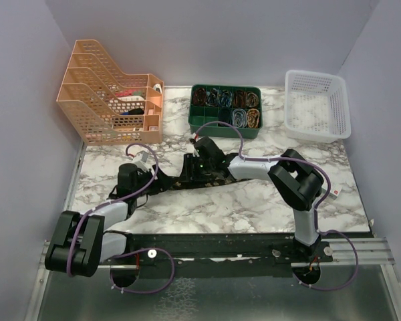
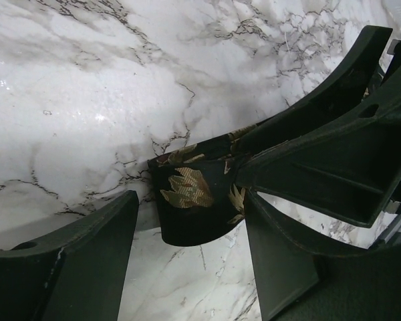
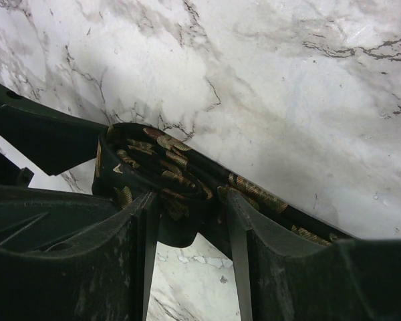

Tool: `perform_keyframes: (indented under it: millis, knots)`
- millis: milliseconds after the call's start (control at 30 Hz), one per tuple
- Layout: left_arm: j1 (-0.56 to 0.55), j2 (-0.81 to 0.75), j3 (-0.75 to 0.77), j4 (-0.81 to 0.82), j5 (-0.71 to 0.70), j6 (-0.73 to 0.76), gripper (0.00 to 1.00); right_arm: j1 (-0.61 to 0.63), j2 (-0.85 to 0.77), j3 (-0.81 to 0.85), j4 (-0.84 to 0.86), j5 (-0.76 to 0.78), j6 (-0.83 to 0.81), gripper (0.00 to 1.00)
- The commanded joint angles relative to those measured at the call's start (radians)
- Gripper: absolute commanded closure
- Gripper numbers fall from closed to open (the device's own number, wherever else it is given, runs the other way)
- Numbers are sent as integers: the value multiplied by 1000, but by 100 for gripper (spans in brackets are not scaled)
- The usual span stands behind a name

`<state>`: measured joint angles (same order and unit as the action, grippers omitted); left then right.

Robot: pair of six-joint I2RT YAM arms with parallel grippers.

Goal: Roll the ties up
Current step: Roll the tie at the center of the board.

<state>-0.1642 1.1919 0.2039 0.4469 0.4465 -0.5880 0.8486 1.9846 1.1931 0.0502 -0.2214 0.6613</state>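
Pale lavender walls (image 1: 220, 40) enclose a white marble counter (image 1: 254, 200) veined in grey. Along the back stand a peach mesh file rack (image 1: 110, 100) at the left, a green compartment tray (image 1: 224, 130) of small coiled items in the middle, and a white plastic basket (image 1: 317, 134) at the right. Two black and white robot arms, trailing thin purple cables (image 1: 144, 150), reach in from the near edge and meet left of centre, in front of the green tray.

A black necktie (image 3: 154, 154) patterned with tan-gold leaves lies flat on the counter under the two arms. One end is wound into a small, loose coil, and the rest runs away from the coil as a narrow strip.

The right fingers (image 3: 120, 247) are drawn close together and pinch the fabric right beside the coil. The left fingers (image 2: 87, 261) are spread wide on either side of the same end. One rests just beside the cloth, and a sliver of marble shows between the cloth and the other, so they are released.
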Motion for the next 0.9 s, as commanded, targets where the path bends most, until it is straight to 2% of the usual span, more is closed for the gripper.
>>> perform_keyframes:
  millis: [0, 133, 300, 433, 733, 867]
  knots:
    - [-5, 11, 12, 35, 53, 0, 34, -11, 23, 8, -48, 20, -21, 50]
    - [-5, 17, 22, 36, 63, -7, 35, -11, 18, 4, -49, 24, -23, 50]
    - [-5, 51, 31, 36, 58, -9, 43, -12, 20, -1, -48, 19, -20, 50]
    - [-5, 56, 31, 37, 51, -11, 46, -13, 20, -1, -49, 19, -23, 50]
    - [-7, 86, 36, 66, 35, -54, 47, -13, 23, -3, -48, 8, -22, 50]
    - [-12, 99, 34, 82, 24, -71, 44, -13, 24, -4, -49, 5, -22, 50]
